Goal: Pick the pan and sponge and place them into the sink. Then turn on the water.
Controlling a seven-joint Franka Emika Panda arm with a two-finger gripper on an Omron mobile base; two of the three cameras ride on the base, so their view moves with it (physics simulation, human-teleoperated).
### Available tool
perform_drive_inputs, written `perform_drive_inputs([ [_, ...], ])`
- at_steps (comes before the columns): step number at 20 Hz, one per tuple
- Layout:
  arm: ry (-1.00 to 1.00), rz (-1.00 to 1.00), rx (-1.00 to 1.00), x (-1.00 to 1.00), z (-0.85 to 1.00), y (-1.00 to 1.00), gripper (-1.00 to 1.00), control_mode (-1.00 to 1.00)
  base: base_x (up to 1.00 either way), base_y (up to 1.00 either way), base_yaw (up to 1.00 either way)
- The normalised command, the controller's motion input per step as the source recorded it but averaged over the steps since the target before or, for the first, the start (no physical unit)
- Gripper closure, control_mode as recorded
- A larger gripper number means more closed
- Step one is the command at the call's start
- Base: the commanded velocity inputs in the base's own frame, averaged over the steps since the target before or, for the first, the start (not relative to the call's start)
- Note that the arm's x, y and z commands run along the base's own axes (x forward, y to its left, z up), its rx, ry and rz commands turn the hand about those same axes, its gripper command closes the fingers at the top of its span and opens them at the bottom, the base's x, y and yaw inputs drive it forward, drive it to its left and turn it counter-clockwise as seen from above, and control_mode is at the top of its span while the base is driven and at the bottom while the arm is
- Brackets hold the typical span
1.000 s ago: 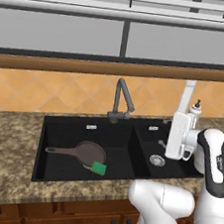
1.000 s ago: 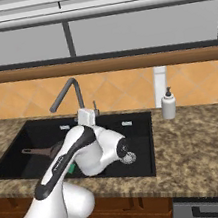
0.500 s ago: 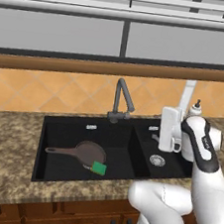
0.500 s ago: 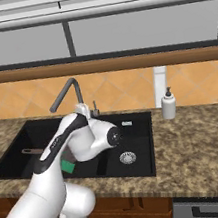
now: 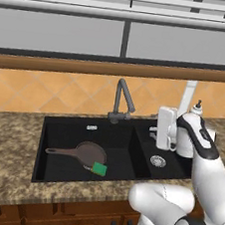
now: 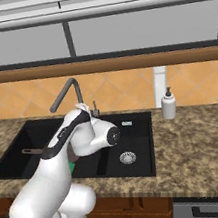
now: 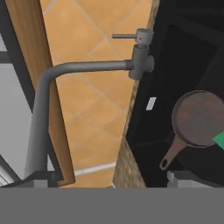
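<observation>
Left base view is showing the pan [image 5: 90,154] lying in the wide basin of the sink [image 5: 72,125], handle pointing left, with the sponge [image 5: 99,169] lying on the pan's near right rim. In the right base view the white arm is covering most of the pan and all but a green sliver of the sponge [image 6: 72,167]; just the handle tip [image 6: 31,151] is sticking out. In the hand view the sponge [image 7: 219,141] is being cut off at the right edge.

The arm is reaching forward over the narrow basin, its hand turned sideways toward the faucet [image 5: 122,100]. The tool [image 5: 162,134] is hovering near the faucet with its fingers spread wide, gripping nothing. Its tips are barely peeking up in the hand view.

I am counting one pan, one sponge, one faucet, two basins, and one soap bottle [image 6: 168,104] standing on the bench [image 6: 203,140].
</observation>
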Motion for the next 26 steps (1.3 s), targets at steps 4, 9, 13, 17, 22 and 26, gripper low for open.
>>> perform_drive_inputs([
  [4, -0.07, 0.00, 0.00, 0.27, -0.12, 0.01, -1.00, -1.00, 0.00, 0.00, 0.00],
  [9, -0.02, 0.00, 0.00, 0.29, -0.05, 0.09, -1.00, -1.00, 0.00, 0.00, 0.00],
  [13, 0.00, 0.00, 0.00, 0.32, -0.06, 0.03, -1.00, -1.00, 0.00, 0.00, 0.00],
  [17, 0.00, -0.02, 0.00, 0.31, -0.13, 0.11, -1.00, -1.00, 0.00, 0.00, 0.00],
  [22, 0.00, -0.03, 0.00, 0.34, -0.09, 0.12, -1.00, -1.00, 0.00, 0.00, 0.00],
  [26, 0.00, -0.04, 0.00, 0.38, -0.08, 0.04, -1.00, -1.00, 0.00, 0.00, 0.00],
])
